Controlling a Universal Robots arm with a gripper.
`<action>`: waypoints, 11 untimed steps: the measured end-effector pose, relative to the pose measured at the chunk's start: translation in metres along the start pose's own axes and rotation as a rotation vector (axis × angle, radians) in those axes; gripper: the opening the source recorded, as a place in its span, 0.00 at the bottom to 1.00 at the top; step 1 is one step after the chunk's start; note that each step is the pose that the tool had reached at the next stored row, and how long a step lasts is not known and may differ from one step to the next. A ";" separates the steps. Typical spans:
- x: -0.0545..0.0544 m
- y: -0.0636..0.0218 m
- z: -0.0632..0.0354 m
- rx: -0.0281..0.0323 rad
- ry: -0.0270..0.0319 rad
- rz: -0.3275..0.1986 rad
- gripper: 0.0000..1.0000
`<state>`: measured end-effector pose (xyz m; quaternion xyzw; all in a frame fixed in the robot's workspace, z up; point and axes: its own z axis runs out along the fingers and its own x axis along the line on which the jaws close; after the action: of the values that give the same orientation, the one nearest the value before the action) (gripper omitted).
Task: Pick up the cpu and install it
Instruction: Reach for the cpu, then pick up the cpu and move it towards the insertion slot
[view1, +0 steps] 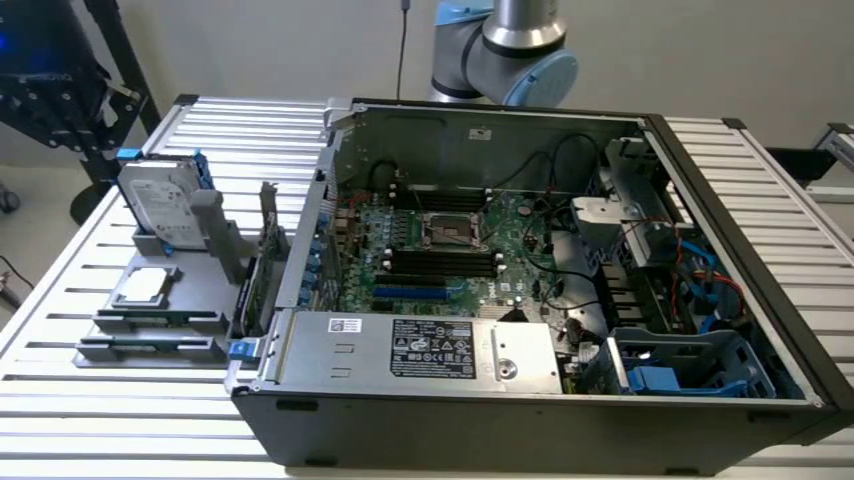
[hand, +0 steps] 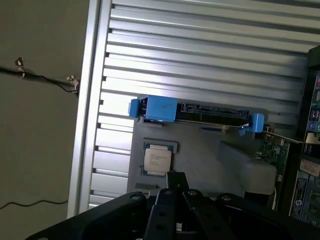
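**CPU waiting in its holder, gripper hanging over it**

Exterior view: the cpu (view1: 144, 287) lies flat, metal lid up, in a shallow pocket of the grey holder (view1: 200, 300) on the slatted table (view1: 80, 400), off to the exterior view's left of the open computer case (view1: 534, 425). My guess is that lying flat like that is the point, since it leaves the chip free to be taken from above. The hard drive (view1: 160, 205) stands upright in its own slot behind it, out of the way. Inside the case the socket (view1: 447, 232) on the motherboard looks vacant, so nothing is installed yet. The arm (view1: 514, 45) rises behind the case.

Wrist view: the gripper (hand: 176, 181) looks down at the holder with the cpu (hand: 158, 160) just beside its tip, not touching as far as I can see. The fingers look pressed together with nothing between them, so no grasp on the chip.
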<state>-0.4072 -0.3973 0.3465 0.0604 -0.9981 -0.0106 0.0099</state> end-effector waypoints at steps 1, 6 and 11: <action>0.000 0.0000 0.0000 0.0000 0.0000 0.000 0.11; 0.000 0.0000 0.0000 0.0000 0.0000 0.000 0.11; 0.000 0.0000 0.0000 0.0000 -0.0001 0.000 0.11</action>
<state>-0.4072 -0.3972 0.3465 0.0604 -0.9981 -0.0106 0.0099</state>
